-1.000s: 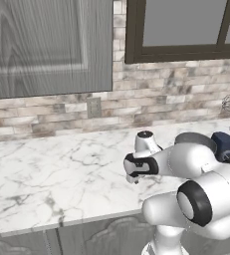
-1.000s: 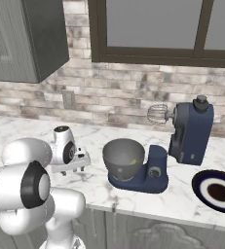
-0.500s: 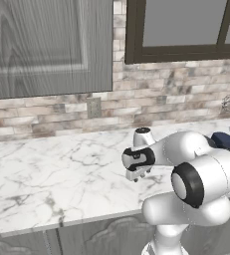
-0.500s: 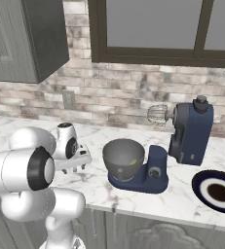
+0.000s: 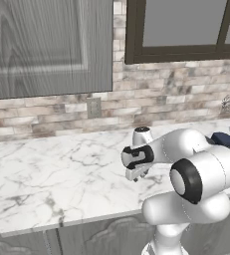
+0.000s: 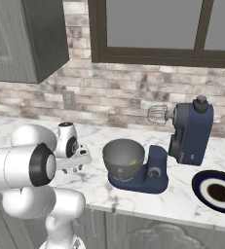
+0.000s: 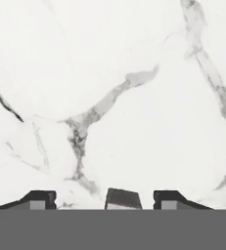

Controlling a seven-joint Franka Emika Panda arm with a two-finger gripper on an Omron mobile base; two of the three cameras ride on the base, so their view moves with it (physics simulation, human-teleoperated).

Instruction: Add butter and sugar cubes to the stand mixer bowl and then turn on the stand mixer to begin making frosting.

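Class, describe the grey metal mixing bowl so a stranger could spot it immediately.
On the white marble counter beneath the dark-framed window stands a navy-blue stand mixer, head tilted back. The grey metal bowl sits on its rounded base, the only deep open vessel beside the flat dark-rimmed plate.

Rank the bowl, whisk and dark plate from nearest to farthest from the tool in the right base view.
From the tool at left:
1. Bowl, just to its right on the mixer base.
2. Whisk, farther right, raised near the wall.
3. Dark plate, far right on the counter.
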